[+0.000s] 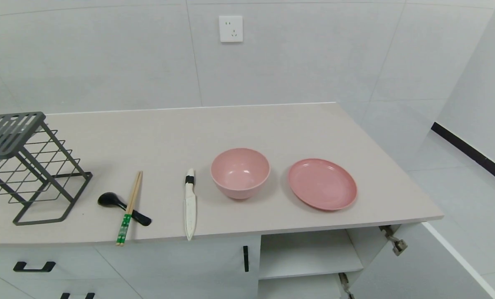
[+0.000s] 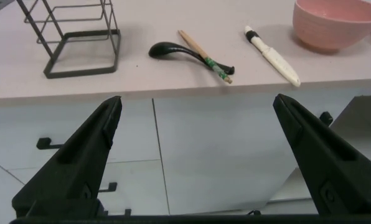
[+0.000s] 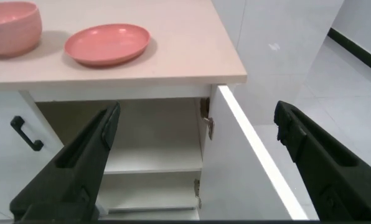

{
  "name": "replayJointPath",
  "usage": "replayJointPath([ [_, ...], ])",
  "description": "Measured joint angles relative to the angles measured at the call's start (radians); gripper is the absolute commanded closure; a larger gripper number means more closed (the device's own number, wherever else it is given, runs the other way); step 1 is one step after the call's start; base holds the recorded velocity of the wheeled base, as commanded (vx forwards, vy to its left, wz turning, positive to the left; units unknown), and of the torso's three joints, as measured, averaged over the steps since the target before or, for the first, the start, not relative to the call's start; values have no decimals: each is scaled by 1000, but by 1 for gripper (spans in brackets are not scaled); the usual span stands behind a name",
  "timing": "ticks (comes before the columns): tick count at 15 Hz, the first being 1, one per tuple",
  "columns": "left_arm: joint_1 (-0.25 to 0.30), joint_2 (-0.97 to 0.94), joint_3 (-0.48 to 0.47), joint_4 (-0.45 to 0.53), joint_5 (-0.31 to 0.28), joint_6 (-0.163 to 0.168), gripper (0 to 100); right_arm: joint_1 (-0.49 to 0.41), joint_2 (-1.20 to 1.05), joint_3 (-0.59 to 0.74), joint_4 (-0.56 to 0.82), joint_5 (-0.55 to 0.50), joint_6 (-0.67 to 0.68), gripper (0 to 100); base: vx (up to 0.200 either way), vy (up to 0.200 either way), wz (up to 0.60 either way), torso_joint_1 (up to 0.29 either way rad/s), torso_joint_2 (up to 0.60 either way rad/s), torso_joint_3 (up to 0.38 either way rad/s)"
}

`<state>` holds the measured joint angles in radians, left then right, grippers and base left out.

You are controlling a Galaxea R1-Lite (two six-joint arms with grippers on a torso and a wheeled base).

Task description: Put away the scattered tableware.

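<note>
**Tableware spread along the counter, both grippers wide and empty**

The left gripper [image 2: 197, 102] hangs with fingers spread wide, holding nothing, low before the drawer fronts. Beyond it on the counter [image 1: 272, 124] stand a dark wire rack [image 1: 12, 128], a black spoon [image 2: 167, 50] crossed by green-tipped wooden chopsticks [image 2: 201, 55], and a cream knife [image 2: 272, 55] with a black band. The right gripper [image 3: 198, 111], equally wide, faces the open cupboard [image 3: 148, 134]. Beyond it sit a pink bowl [image 3: 8, 28] and a shallow pink plate [image 3: 108, 43], near each other but apart.
</note>
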<state>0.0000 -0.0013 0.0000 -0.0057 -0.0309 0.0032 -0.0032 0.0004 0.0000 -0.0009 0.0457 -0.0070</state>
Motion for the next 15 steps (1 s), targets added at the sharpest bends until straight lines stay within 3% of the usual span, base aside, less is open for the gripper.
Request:
replayJointPath([
  [2,0,0,0,-1,0,0,0,0,0,0,-1,0,0,0,0,0,0,146,-276,-132],
  [5,0,0,0,0,0,0,0,0,0,0,0,0,0,0,0,0,-600,45,-74,-35],
  [10,0,0,0,1,0,0,0,0,0,0,-1,0,0,0,0,0,0,0,0,0],
  [13,0,0,0,0,0,3,0,0,0,0,0,0,0,0,200,0,0,1,-2,4],
  [15,0,0,0,0,-2,3,0,0,0,0,0,0,1,0,0,0,0,0,0,0],
])
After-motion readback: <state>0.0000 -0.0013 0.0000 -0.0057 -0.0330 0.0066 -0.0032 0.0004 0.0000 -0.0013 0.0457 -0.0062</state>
